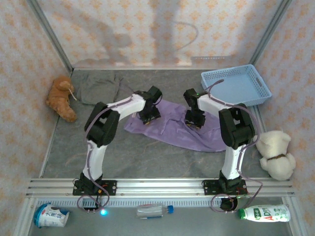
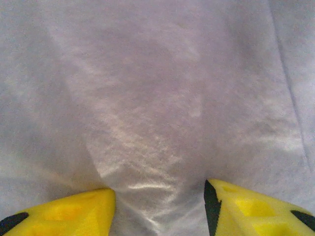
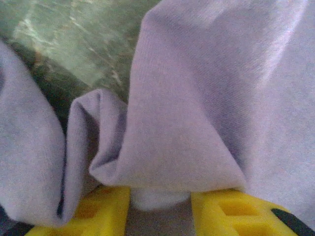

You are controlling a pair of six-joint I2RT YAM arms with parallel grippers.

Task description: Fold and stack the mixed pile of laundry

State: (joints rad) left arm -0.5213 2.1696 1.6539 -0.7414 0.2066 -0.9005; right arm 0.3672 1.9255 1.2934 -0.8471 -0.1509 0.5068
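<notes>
Yellow chunky fingers [image 2: 74, 211] up front: left gripper [image 2: 160, 189] has its jaws apart, pressed into the lavender shirt [image 1: 170, 129], soft fuzzy weave puckering between. Right gripper [image 3: 160, 194] has a fold bunched between its jaws, can't tell if it's actually pinched. Shirt lies crumpled mid-table [image 1: 147, 157]; grey-brown trousers [image 1: 101, 87] sit rumpled back left. 2 garments, 2 plush toys: orange plush [image 1: 61, 98] left, cream plush [image 1: 275, 155] right. 1 blue lattice basket [image 1: 229, 71] back right.
</notes>
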